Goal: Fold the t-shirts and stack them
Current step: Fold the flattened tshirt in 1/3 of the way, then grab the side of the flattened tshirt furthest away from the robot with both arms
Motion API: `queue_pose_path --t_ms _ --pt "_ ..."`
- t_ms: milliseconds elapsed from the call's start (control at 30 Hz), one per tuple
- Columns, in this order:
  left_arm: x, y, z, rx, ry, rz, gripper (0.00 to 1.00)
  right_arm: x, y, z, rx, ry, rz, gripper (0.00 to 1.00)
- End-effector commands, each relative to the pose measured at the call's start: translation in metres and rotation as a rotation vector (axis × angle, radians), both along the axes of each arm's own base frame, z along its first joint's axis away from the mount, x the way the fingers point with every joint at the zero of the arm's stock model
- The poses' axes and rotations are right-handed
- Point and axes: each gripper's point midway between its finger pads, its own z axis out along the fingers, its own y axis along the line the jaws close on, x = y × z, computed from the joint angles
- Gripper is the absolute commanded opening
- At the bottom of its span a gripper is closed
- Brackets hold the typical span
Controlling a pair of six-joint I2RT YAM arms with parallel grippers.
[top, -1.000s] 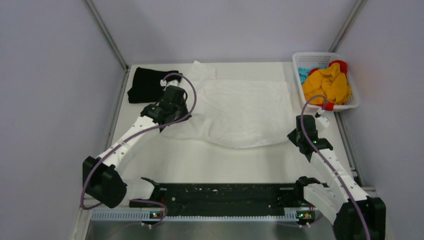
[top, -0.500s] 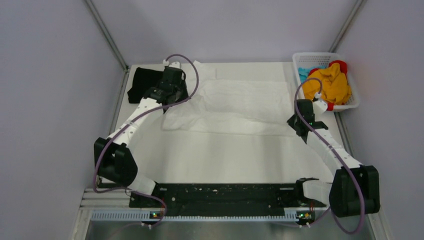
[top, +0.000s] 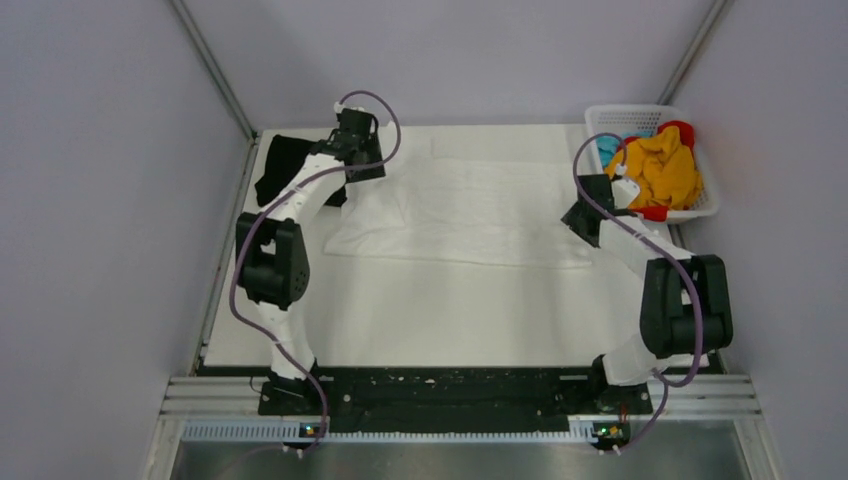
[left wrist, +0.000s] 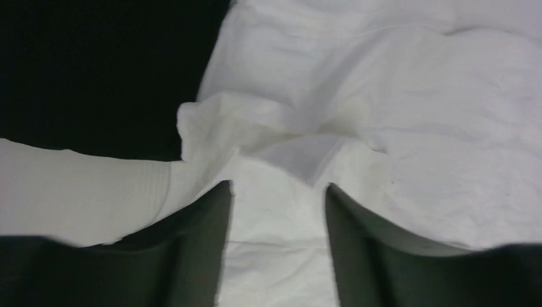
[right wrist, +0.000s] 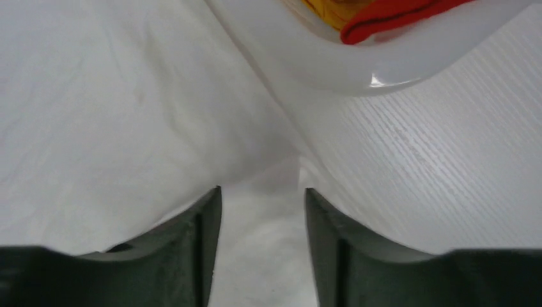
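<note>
Both arms now reach farther back than second ago; near hem of white t-shirt [top: 470,215] carried over far half, halving it. Left gripper [left wrist: 278,187], right gripper [right wrist: 261,190]: jaws parted, corners released so fold settles flat. Black t-shirt [top: 283,170] beside left gripper.

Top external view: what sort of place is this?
Probably a lab test cell, not a home: bare grey partition walls box in a white table, two robot arms are bolted at its near edge, and a white t-shirt lies beside a basket of coloured cloths.
</note>
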Motion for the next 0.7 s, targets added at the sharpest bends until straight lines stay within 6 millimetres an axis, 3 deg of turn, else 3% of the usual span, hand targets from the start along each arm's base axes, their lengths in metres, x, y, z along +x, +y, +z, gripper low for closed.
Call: queue_pose_path --t_ms 0,33,67,133,267,367,467,567,667 --pt "0.014 0.043 -0.007 0.074 0.075 0.189 0.71 0.037 -0.003 0.034 -0.016 -0.079 0.023 0.61" --pt "0.013 0.047 -0.008 0.074 0.096 0.204 0.93 0.036 -0.001 0.035 -0.009 -0.074 0.032 0.66" --pt "0.013 0.049 -0.007 0.068 0.102 0.212 0.98 0.033 0.002 0.036 0.0 -0.069 0.044 0.69" --pt "0.007 0.044 -0.001 0.029 0.106 0.197 0.99 0.026 0.01 0.037 0.028 -0.066 0.082 0.71" --pt "-0.01 0.008 0.005 -0.151 0.099 0.064 0.99 0.012 0.042 0.038 0.067 -0.099 0.21 0.98" --pt "-0.031 -0.027 -0.007 -0.323 0.136 -0.044 0.99 0.006 0.071 0.027 0.108 -0.091 0.305 0.99" --pt "-0.053 -0.036 -0.042 -0.371 0.212 -0.047 0.99 0.001 0.095 0.007 0.145 -0.049 0.384 0.99" --pt "-0.073 -0.031 -0.079 -0.354 0.305 -0.02 0.99 -0.003 0.121 -0.016 0.192 -0.005 0.49 0.98" --pt "-0.095 -0.02 -0.116 -0.312 0.383 0.021 0.99 -0.018 0.122 -0.042 0.199 0.077 0.502 0.97"
